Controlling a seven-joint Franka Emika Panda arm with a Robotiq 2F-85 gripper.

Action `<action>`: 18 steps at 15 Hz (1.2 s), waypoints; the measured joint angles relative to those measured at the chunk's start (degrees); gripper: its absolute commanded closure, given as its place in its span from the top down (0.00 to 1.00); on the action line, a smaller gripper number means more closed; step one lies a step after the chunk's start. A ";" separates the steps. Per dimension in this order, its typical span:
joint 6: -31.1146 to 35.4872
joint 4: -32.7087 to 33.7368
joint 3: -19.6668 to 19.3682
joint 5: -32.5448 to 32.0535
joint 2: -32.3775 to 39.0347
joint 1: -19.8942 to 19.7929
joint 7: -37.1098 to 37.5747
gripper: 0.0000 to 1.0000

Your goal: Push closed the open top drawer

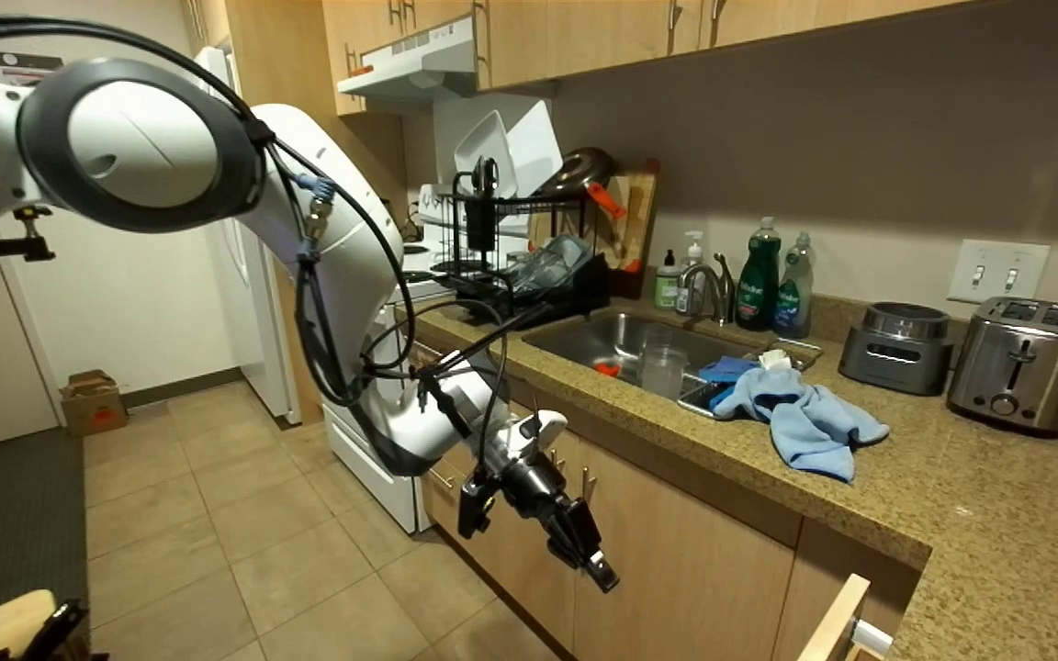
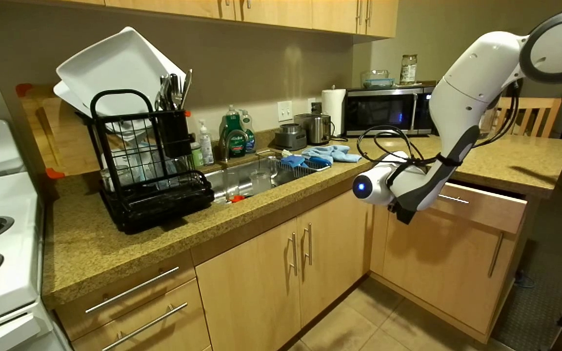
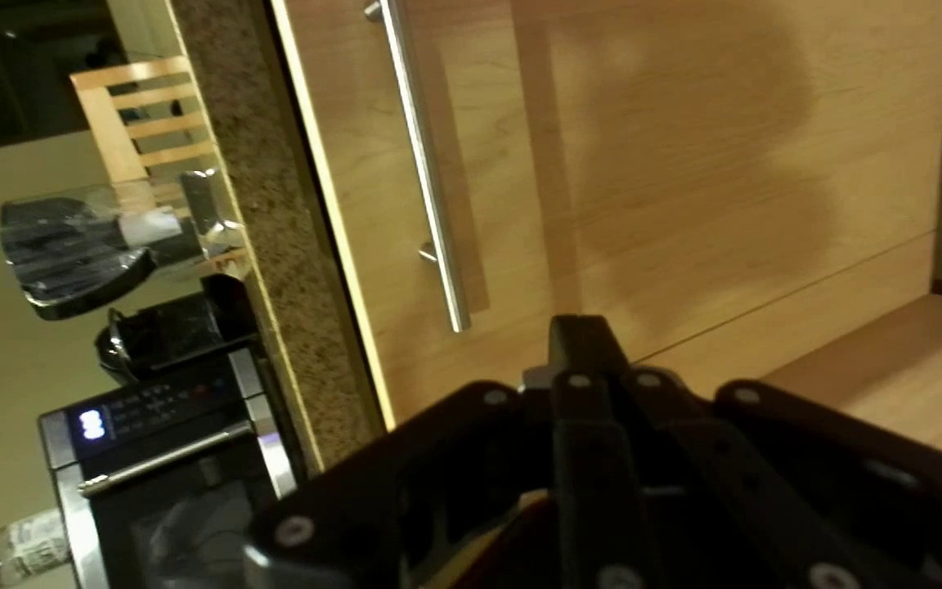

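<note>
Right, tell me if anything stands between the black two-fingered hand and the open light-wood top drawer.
Nothing visible stands in the way. In the wrist view, the flat drawer front shows ahead of the hand, only its own silver bar handle jutting out.

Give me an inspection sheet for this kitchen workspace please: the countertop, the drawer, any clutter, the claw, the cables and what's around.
Surface: speckled countertop, turning a corner past the sink.
Top drawer: partly open, with a bar handle on its front; contents not clear.
Clutter: light blue cloth bunched by the sink, reaching onto the countertop; dish rack loaded with white dishes and cutlery.
Claw: shut, apart from the drawer.
Held in claw: nothing seen.
Cables: black cables along the arm, with loose-looking loops.
Surroundings: stove, microwave, toaster, tiled floor.
</note>
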 measured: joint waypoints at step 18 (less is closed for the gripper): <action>8.07 -0.29 -10.73 -0.17 2.17 -6.26 -18.49 0.00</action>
